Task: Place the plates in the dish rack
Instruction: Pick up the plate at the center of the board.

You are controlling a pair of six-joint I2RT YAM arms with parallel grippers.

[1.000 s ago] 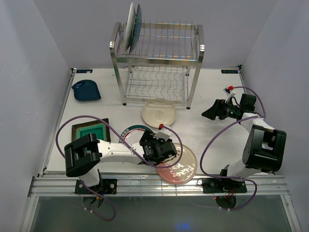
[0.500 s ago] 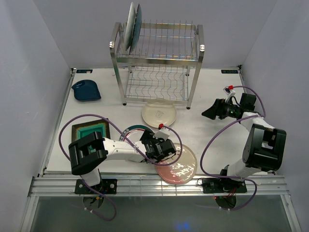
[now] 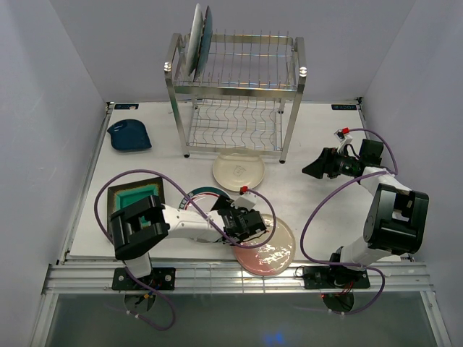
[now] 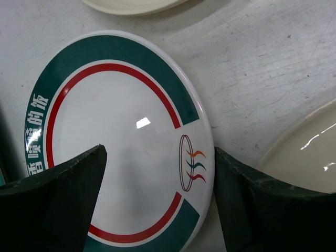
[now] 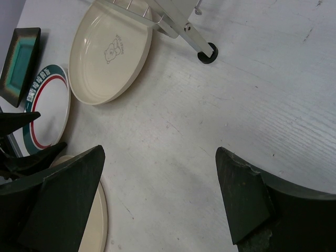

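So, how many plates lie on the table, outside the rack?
5: small dark blue dish far left; square green plate near left; green-red rimmed plate under the left gripper; cream plate before the dish rack; pink plate at the near edge. None seems hidden.

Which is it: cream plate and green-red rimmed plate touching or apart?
Apart. Left wrist view shows a strip of bare table between the cream plate and green-red rimmed plate.

bare table (image 3: 293, 199) separates the cream plate (image 3: 237, 169) from the right claw (image 3: 307, 171).
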